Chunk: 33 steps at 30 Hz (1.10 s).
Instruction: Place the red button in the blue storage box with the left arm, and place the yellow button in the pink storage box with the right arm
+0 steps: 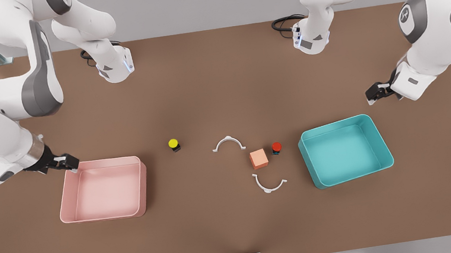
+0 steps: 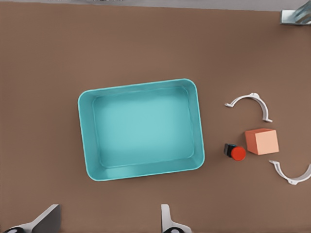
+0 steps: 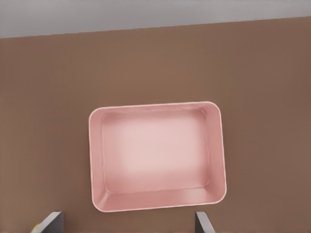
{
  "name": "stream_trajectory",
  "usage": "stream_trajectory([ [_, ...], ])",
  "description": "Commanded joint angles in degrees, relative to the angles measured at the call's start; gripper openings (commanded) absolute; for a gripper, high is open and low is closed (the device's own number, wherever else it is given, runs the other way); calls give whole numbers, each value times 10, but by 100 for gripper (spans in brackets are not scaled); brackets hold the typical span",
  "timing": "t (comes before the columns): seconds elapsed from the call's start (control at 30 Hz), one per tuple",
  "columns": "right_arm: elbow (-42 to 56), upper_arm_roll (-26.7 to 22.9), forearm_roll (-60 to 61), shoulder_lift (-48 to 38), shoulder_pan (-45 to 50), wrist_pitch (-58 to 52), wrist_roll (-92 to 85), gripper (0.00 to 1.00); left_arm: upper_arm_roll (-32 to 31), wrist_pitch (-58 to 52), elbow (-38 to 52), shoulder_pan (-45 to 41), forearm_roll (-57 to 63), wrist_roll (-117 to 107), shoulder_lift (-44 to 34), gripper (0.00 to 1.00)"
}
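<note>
The red button (image 1: 276, 147) stands on the brown table between a salmon cube and the blue storage box (image 1: 309, 163); the left wrist view shows the red button (image 2: 236, 152) beside the blue storage box (image 2: 85, 136). My left gripper (image 1: 377, 91) hovers open behind that box at the front view's right, fingers (image 2: 167, 219) wide apart. The yellow button (image 1: 174, 144) stands right of the pink storage box (image 1: 101, 161), whose rim (image 3: 95, 160) is empty inside. My right gripper (image 1: 65, 162) is open at the pink box's far left corner, fingers (image 3: 203, 221) spread.
A salmon cube (image 1: 259, 158) sits right beside the red button. Two white curved clips (image 1: 228, 142) (image 1: 269, 184) lie near the table's middle. Black cables (image 1: 284, 23) coil by the arm bases at the back edge.
</note>
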Motion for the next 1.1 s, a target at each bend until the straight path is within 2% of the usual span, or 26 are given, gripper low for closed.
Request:
stream_trajectory([
  [0.0,5,5,0,2,-2,-16,-17,100,0,9,1,0,3,121,0,100],
  [0.03,5,3,-1,2,-1,-7,-22,100,-1,8,1,-9,3,98,7,100],
  [0.17,4,23,0,7,17,-5,-41,100,-1,49,-1,-120,-47,-497,47,100],
  [0.27,7,-5,25,98,158,-17,21,100,-1,149,-16,-163,-49,-930,91,100],
  [0.33,0,0,23,114,213,2,143,100,0,228,-65,-181,-49,-1100,95,100],
  [0.37,-34,9,23,118,222,29,181,100,0,253,-92,-189,-49,-1161,94,100],
  [0.43,-83,39,24,114,219,71,227,100,0,275,-122,-190,-48,-1217,93,100],
  [0.47,-165,46,24,90,216,117,257,100,0,294,-138,-198,-48,-1240,93,100],
  [0.57,-260,46,49,64,204,187,290,100,0,350,-176,-216,-48,-1316,98,100],
  [0.63,-260,39,50,71,201,217,290,100,1,363,-180,-227,-48,-1350,112,100],
  [0.77,-267,56,46,96,201,275,307,100,1,391,-222,-227,-48,-1408,120,100],
  [0.93,-364,55,15,81,189,373,271,100,1,432,-224,-236,-48,-1436,164,100],
  [1.07,-377,55,15,95,183,433,269,100,0,436,-209,-236,-51,-1436,196,100],
])
